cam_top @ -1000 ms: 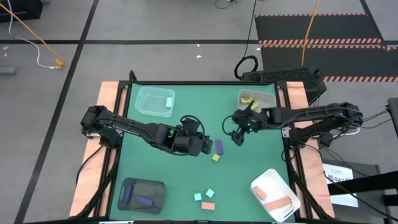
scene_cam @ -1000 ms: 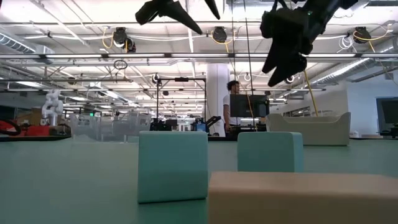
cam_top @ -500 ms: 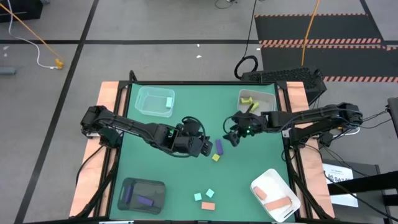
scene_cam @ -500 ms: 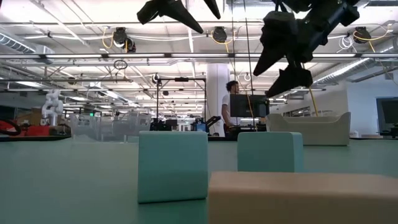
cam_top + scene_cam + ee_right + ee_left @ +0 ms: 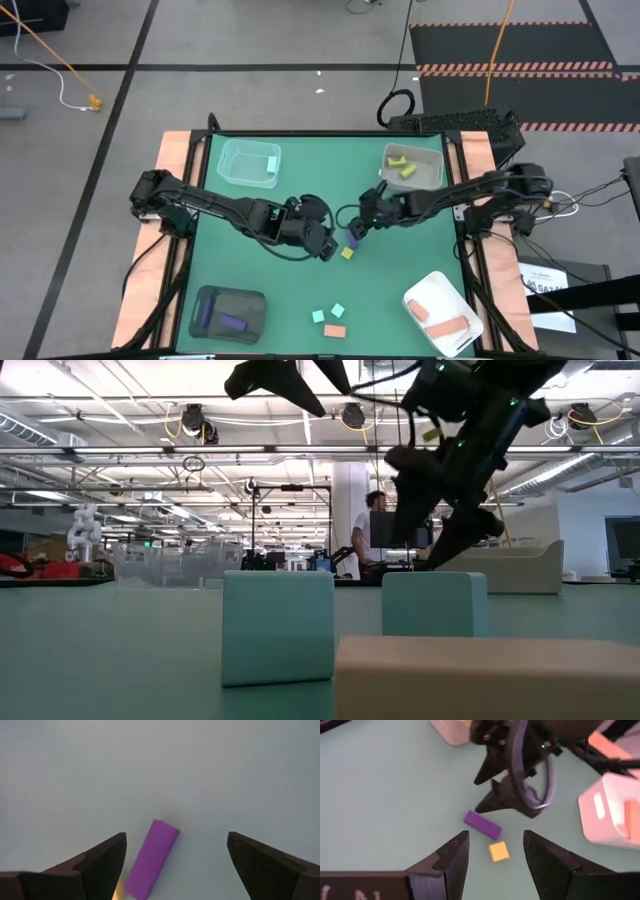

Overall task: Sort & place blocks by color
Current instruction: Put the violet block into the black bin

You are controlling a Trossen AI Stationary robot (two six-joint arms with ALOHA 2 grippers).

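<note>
My right gripper (image 5: 353, 228) is open and hangs just above the purple bar (image 5: 352, 238) in the middle of the table. In the right wrist view the purple bar (image 5: 151, 859) lies flat between the two spread fingers, untouched. A yellow-green cube (image 5: 347, 254) sits right beside it. My left gripper (image 5: 327, 244) is open too, close on the bar's left side and raised; its wrist view looks down on the purple bar (image 5: 482, 825) and the yellow-green cube (image 5: 498, 851). Two teal cubes (image 5: 318, 316) (image 5: 338, 311) and a salmon bar (image 5: 334, 330) rest near the front edge.
A clear tray (image 5: 250, 163) at the far left holds a teal block. A white tray (image 5: 413, 165) at the far right holds yellow-green blocks. The dark tray (image 5: 228, 312) at the near left holds purple blocks, and the white tray (image 5: 442, 312) at the near right holds salmon ones.
My right gripper has moved toward the table's left and near edge and come down over the purple bar, staying open. The blocks have kept their places.
</note>
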